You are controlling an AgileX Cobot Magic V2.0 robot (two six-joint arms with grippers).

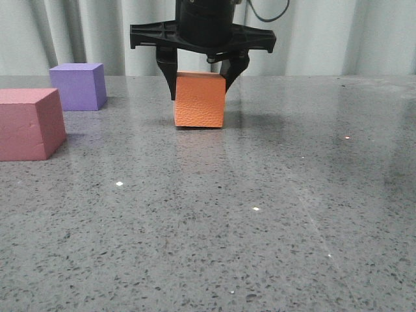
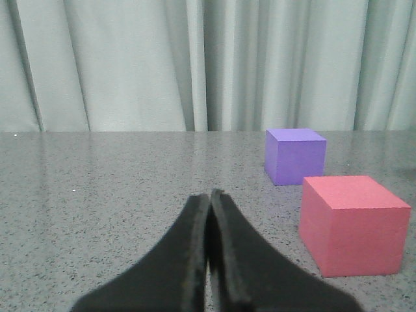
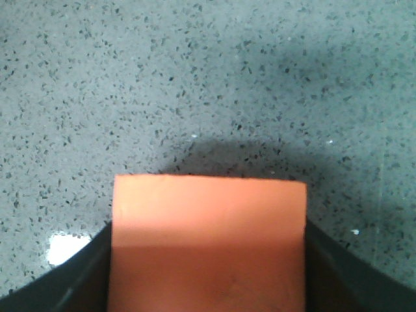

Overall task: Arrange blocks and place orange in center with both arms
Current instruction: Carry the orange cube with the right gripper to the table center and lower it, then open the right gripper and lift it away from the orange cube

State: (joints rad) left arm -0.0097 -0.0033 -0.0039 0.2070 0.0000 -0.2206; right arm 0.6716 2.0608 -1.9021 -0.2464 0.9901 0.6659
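The right gripper (image 1: 200, 81) comes straight down from above onto the orange foam cube (image 1: 199, 99), one ribbed black finger against each side of it. In the right wrist view the fingers (image 3: 78, 276) press flush against both flanks of the cube (image 3: 208, 244), so the gripper is clamped on it. The cube's base meets the grey speckled tabletop (image 1: 260, 214) with only a thin dark line of shadow under it; whether it is resting or barely lifted cannot be told. It stands upright near the middle of the table's width, toward the far side, in front of the pale curtain (image 1: 338, 32).

The purple cube (image 1: 78, 86) sits well to the left of the orange one, also far back. The dusty pink cube (image 1: 29, 123) is nearer the camera and at the left edge of the front view, just in front of the purple cube and apart from it.

The left gripper (image 2: 209, 260) appears only in its own wrist view, its two fingers pressed together with nothing between them. It hangs low over the tabletop (image 2: 97, 188), with the pink cube (image 2: 354, 224) near it and the purple cube (image 2: 294, 155) beyond that.
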